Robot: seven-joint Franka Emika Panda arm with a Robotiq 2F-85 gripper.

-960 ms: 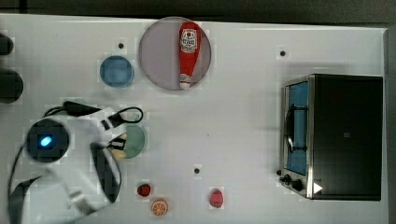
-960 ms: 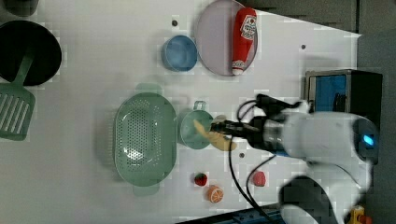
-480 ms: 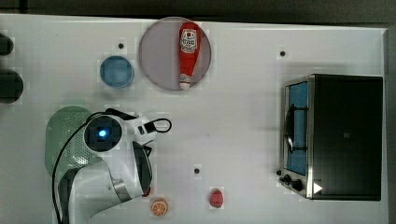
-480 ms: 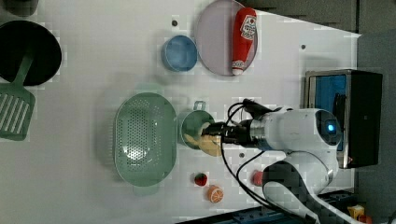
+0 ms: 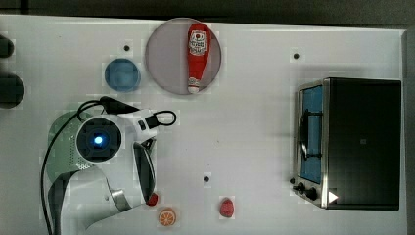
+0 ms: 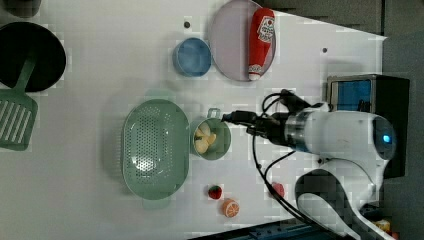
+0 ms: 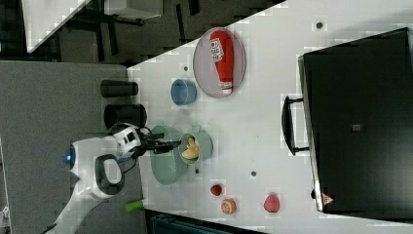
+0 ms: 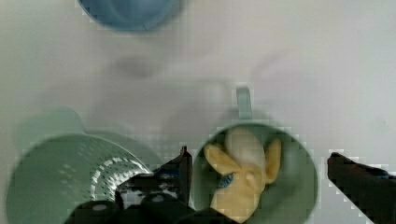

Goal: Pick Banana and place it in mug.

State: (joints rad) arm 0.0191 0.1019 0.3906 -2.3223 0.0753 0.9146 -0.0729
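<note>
The pale-yellow banana (image 6: 205,140) lies inside the teal-green mug (image 6: 225,145), loose, with its peel flaps spread; the wrist view looks straight down on the banana (image 8: 243,175) in the mug (image 8: 306,161). My gripper (image 8: 259,170) hangs just above the mug, open, one dark finger (image 8: 183,164) at each side of the rim and nothing between them. In the left view the gripper (image 6: 231,118) reaches in from the right, over the mug's edge. In the right view the gripper (image 7: 168,145) is beside the mug (image 7: 207,146) and banana (image 7: 191,147). The arm (image 5: 98,142) covers the mug in the top view.
A pale-green colander (image 6: 155,150) stands touching the mug. A blue cup (image 6: 192,56) and a plate (image 6: 227,50) with a ketchup bottle (image 6: 261,42) lie beyond. A strawberry (image 6: 215,192), an orange slice (image 6: 230,207), a toaster oven (image 5: 352,142), a black pan (image 6: 30,55).
The fingers have opened wide. The banana, held at the mug's rim a second ago, now lies inside the mug. The arm's body has shifted over the mug.
</note>
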